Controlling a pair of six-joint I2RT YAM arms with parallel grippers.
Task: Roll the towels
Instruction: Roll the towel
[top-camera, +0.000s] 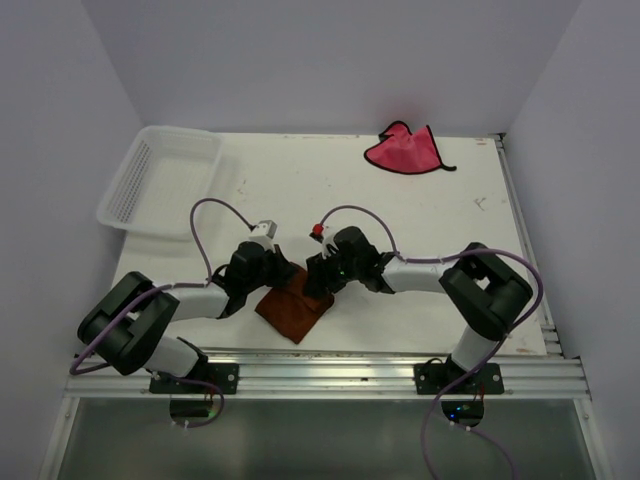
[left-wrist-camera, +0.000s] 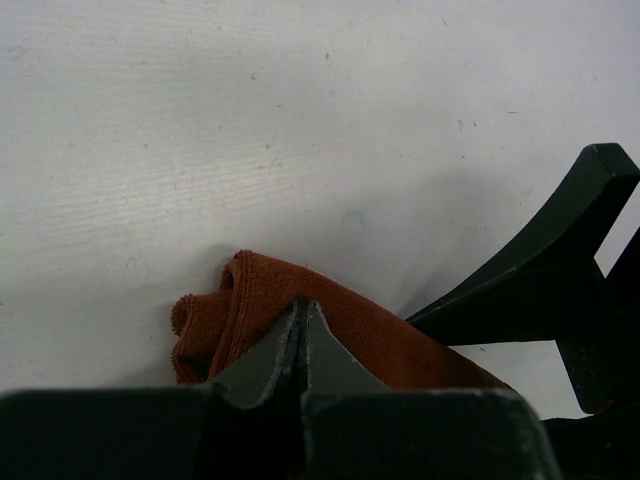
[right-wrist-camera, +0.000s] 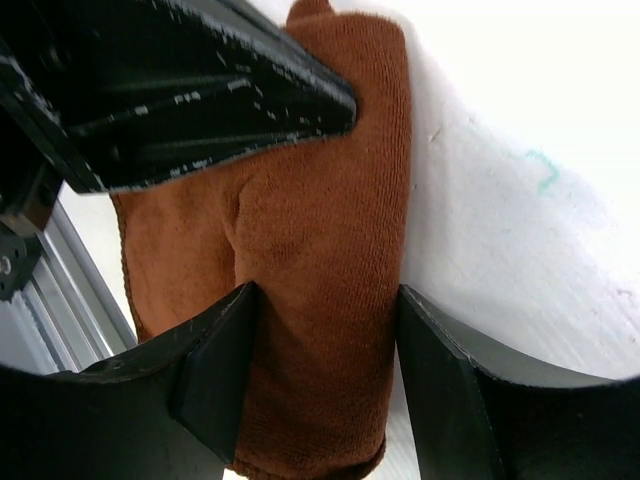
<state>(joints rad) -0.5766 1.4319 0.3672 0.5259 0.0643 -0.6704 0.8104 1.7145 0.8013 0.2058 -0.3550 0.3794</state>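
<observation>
The rust-orange towel lies near the table's front edge, between both arms, with its far edge rolled up into a thick fold. My left gripper is shut, and its joined tips rest on top of the towel just behind the rolled end. My right gripper is open and straddles the roll; its left finger touches the cloth, while the right one stands close beside it. The pink-red towel lies crumpled at the far right of the table, away from both grippers.
A white mesh basket stands at the far left. The aluminium rail runs along the near edge, just in front of the rust-orange towel. The two grippers are almost touching over the cloth.
</observation>
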